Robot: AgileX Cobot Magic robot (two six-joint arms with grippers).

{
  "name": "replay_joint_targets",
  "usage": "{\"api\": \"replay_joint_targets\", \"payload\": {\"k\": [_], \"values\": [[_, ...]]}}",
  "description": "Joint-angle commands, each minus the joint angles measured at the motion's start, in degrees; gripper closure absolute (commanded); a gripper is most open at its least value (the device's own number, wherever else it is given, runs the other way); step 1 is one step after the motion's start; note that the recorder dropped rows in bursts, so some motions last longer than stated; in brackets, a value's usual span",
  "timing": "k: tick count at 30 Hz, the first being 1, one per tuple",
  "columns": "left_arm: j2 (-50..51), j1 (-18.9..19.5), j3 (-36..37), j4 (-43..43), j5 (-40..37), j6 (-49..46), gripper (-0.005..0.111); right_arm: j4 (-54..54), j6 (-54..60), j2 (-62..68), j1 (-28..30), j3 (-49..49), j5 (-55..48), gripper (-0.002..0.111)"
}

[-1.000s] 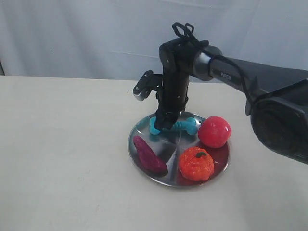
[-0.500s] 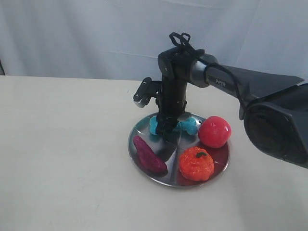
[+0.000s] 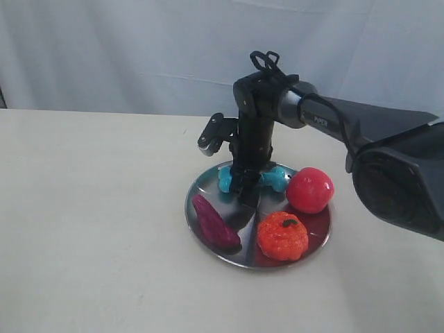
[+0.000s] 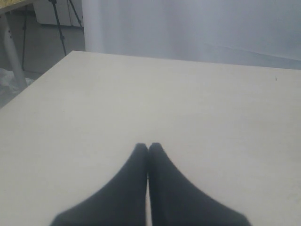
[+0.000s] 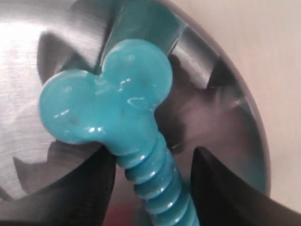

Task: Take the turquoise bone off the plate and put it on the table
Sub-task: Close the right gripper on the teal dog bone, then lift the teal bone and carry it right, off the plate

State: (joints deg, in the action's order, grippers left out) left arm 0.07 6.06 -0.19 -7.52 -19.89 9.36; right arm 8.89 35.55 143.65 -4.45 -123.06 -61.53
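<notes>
The turquoise bone (image 3: 276,179) lies in the far section of the shiny steel plate (image 3: 196,191). My right gripper (image 3: 244,189) points down onto the middle of the bone and hides its shaft in the exterior view. In the right wrist view the ribbed shaft and a knobbed end of the bone (image 5: 108,103) sit between my right gripper (image 5: 153,160) jaws, which stand open either side, one finger (image 5: 89,188) touching it and the other a little apart. The plate (image 5: 225,103) lies beneath. My left gripper (image 4: 148,147) is shut and empty over the off-white table (image 4: 188,94).
On the plate also lie a purple sweet potato (image 3: 215,222), an orange pumpkin (image 3: 282,236) and a red ball-like fruit (image 3: 309,189). The table (image 3: 90,208) spreads wide to the left of the plate. A pale curtain hangs behind.
My right gripper has shifted slightly to the right and settled lower around the bone. The bone still lies on the plate.
</notes>
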Motion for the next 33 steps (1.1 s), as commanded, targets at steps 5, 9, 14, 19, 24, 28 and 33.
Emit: {"api": "replay_joint_targets", "payload": {"k": [5,9,14,19,24,28,33], "values": [[-0.1,-0.3,0.2,0.0,0.1,0.1,0.107,0.3,-0.4,0.8,0.5,-0.1,1.4,0.104],[-0.1,-0.3,0.2,0.0,0.1,0.1,0.107,-0.6,-0.8,-0.3,0.3,-0.1,2.1,0.109],[-0.1,-0.3,0.2,0.0,0.1,0.1,0.107,-4.0,-1.9,-4.0,0.3,-0.2,1.9,0.109],[-0.1,-0.3,0.2,0.0,0.1,0.1,0.107,-4.9,-9.5,-9.7,0.3,-0.2,0.9,0.109],[-0.1,-0.3,0.2,0.0,0.1,0.0,0.107,-1.2,-23.0,-16.0,2.3,-0.2,0.7,0.109],[-0.1,-0.3,0.2,0.0,0.1,0.0,0.107,-0.6,-28.6,-21.0,6.7,-0.2,-1.8,0.109],[-0.1,-0.3,0.2,0.0,0.1,0.0,0.107,-2.4,-31.9,-25.2,15.3,-0.2,-8.4,0.109]]}}
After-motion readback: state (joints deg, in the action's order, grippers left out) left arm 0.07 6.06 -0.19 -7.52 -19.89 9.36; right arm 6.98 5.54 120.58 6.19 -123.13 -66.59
